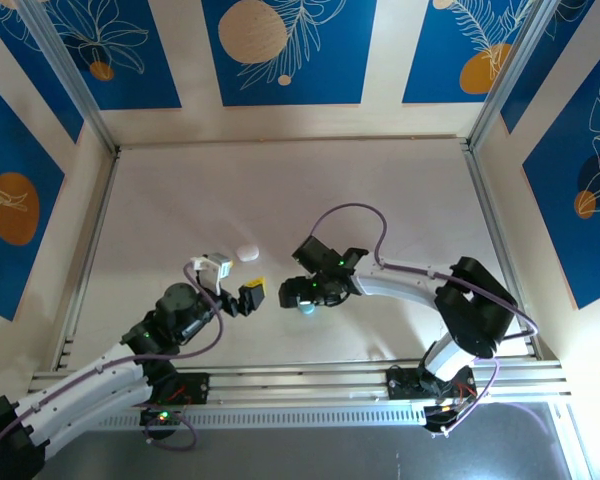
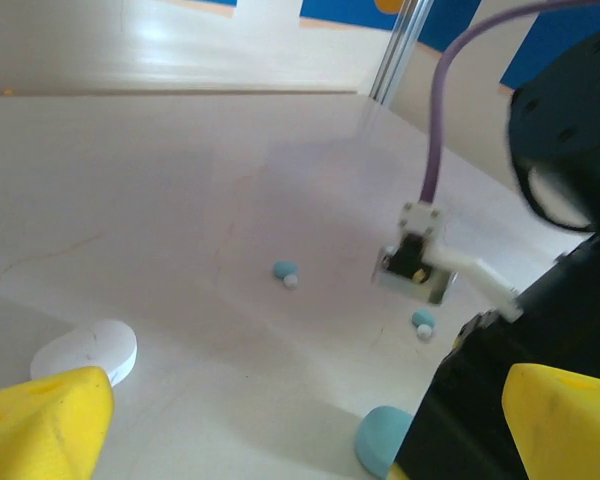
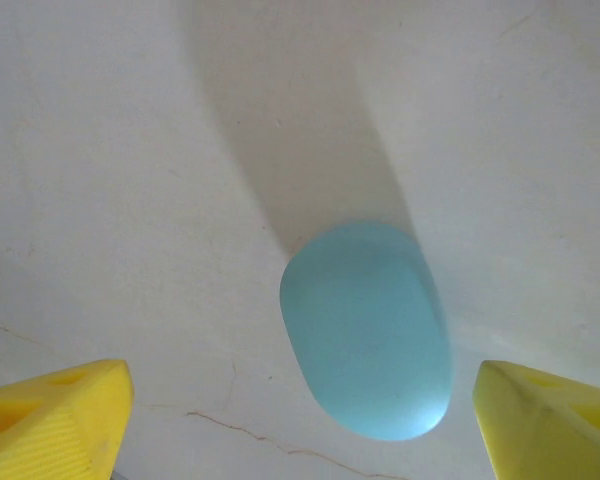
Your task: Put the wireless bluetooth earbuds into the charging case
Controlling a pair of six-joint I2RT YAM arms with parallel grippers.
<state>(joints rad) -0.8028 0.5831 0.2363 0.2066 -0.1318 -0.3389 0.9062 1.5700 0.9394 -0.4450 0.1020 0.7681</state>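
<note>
Earbuds (image 2: pixel 285 270) loose on pale worktop (image 1: pixel 280 190), nothing gripped yet.
Right hand (image 3: pixel 305 395) hovering straight over pale blue charging case (image 3: pixel 368 330), apparently closed; yellow fingers (image 3: pixel 55 415) spread wide at 9 and 3 o'clock of it, touching nothing. Left hand (image 1: pixel 248 296) spread wide as well, just at 9 o'clock of the blue case in the overhead view, with white case (image 1: pixel 247 253) at 12 o'clock of that hand. From the left wrist, two pale blue buds: one near centre, second earbud (image 2: pixel 422 321) at 4 o'clock of it, nearer the blue case. Probably featherweight, hard and slick, so apt to skid or flick away; best pinched gently across the rounded body, fingertips kept low to the worktop. Lid likely to be opened first.
</note>
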